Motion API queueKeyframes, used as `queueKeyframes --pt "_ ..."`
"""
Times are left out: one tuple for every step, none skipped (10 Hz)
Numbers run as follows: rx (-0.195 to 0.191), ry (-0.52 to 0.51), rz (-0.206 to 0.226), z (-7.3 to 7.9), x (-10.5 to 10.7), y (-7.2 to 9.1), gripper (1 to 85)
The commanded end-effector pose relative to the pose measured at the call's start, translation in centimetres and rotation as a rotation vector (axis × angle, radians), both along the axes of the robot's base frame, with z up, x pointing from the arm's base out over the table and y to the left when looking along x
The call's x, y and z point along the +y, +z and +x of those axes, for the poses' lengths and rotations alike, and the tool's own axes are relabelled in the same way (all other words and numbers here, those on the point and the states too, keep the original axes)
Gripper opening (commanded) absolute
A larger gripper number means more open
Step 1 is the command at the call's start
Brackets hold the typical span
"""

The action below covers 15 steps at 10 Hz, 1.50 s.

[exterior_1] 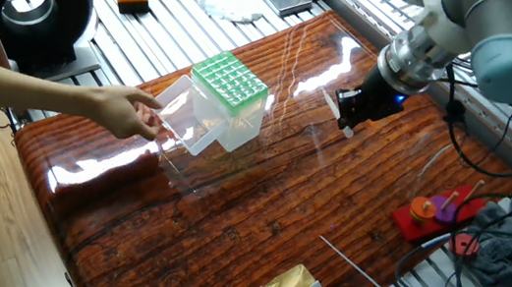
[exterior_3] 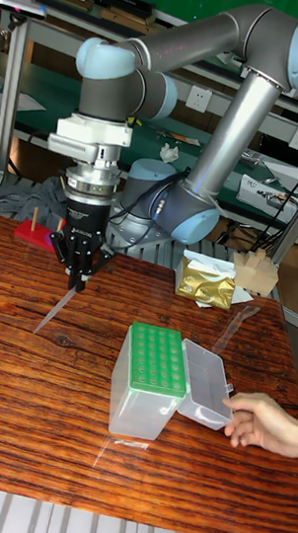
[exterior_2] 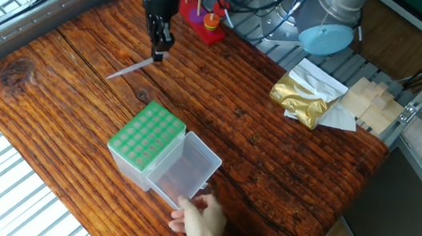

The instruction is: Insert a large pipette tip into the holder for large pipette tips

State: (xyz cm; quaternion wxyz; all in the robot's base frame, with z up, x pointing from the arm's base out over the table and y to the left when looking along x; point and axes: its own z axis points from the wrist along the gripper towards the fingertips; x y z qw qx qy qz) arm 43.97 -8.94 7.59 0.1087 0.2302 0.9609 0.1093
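- One fixed view: the gripper [exterior_1: 346, 124] hangs over the far side of the wooden surface [exterior_1: 257, 213]; its dark fingers [exterior_1: 344, 104] are closed on the upper end of the large pipette tip [exterior_1: 332, 110], which slants away from them, pale and thin; the holder for large pipette tips [exterior_1: 229, 99] stands upright well to the side, green grid on top, clear lid swung open; a person's hand [exterior_1: 131, 112] touches that lid.
- The other fixed view: the gripper [exterior_2: 157, 53] points down near a red toy [exterior_2: 205, 25]; the large pipette tip [exterior_2: 130, 69] runs from the fingers slantwise toward the surface [exterior_2: 286, 159]; whether its low end touches the wood cannot be told; the holder [exterior_2: 146, 142] sits nearer the front edge, the hand [exterior_2: 200, 223] at its open lid; a gold bag [exterior_2: 304, 96] lies apart.
- Tall fixed view: the gripper [exterior_3: 78, 282] clamps the tip [exterior_3: 55, 310] above the surface [exterior_3: 16, 401]; the holder [exterior_3: 149, 379] stands upright with the lid open beside the hand [exterior_3: 266, 426].
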Motion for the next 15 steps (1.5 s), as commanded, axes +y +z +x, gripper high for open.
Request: queueKeyframes --pt "0.025 -0.012 0.065 -0.2 1.5 0.6 1.0" --pt "0.065 -0.007 0.059 -1.0 1.4 0.3 1.0" --pt "0.103 -0.008 0.061 -1.5 1.3 -0.1 1.0" --pt "0.143 -0.011 0.045 -2.1 1.0 -0.6 1.0" --pt "0.198 0.02 0.006 -3.2 0.3 -1.1 1.0" --pt "0.239 0.045 -0.018 -3.9 0.1 -1.3 1.0" --pt "0.247 0.061 -0.051 -3.9 -0.2 -1.2 1.0" --pt "0.258 0.069 -0.066 -4.1 -0.2 -1.0 1.0" --pt "0.273 0.097 -0.109 -4.4 -0.9 -0.9 1.0" --pt "0.274 0.116 -0.142 -4.2 -1.3 -0.9 1.0" --pt "0.268 0.117 -0.153 -3.8 -1.4 -0.9 1.0" --pt "0.257 0.113 -0.143 -3.5 -1.2 -1.0 1.0" --pt "0.248 0.111 -0.141 -3.1 -1.1 -1.1 1.0" --pt "0.238 0.107 -0.137 -2.6 -1.0 -1.2 1.0" --pt "0.23 0.105 -0.132 -2.2 -0.8 -1.3 1.0"
